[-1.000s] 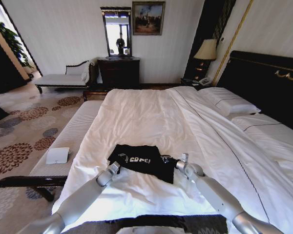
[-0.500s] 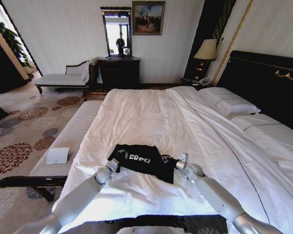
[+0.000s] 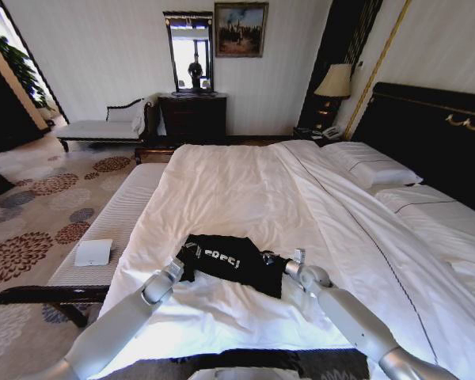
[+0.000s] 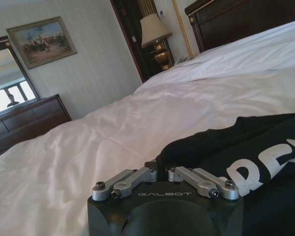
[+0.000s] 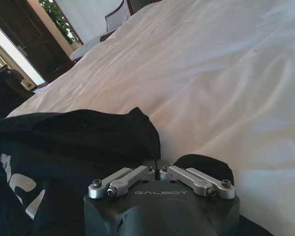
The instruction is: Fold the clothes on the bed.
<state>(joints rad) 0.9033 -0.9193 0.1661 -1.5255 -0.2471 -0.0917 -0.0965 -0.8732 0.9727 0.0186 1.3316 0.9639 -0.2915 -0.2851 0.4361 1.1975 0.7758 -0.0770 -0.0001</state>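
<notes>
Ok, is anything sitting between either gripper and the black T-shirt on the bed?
Nothing visible. The left gripper and right gripper are both closed on opposite edges of the black cotton T-shirt, which lies on the white-sheeted bed with bare sheet around it.

The head view looks forward and down along the bed (image 3: 245,182) from its foot. Each wrist view sits low, very near the black T-shirt (image 4: 246,147), which all three views share.

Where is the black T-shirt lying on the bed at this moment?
In the head view the black T-shirt lies on the near part of the bed, bench side of centre, between the left gripper and the right gripper, both at its edges.
</notes>
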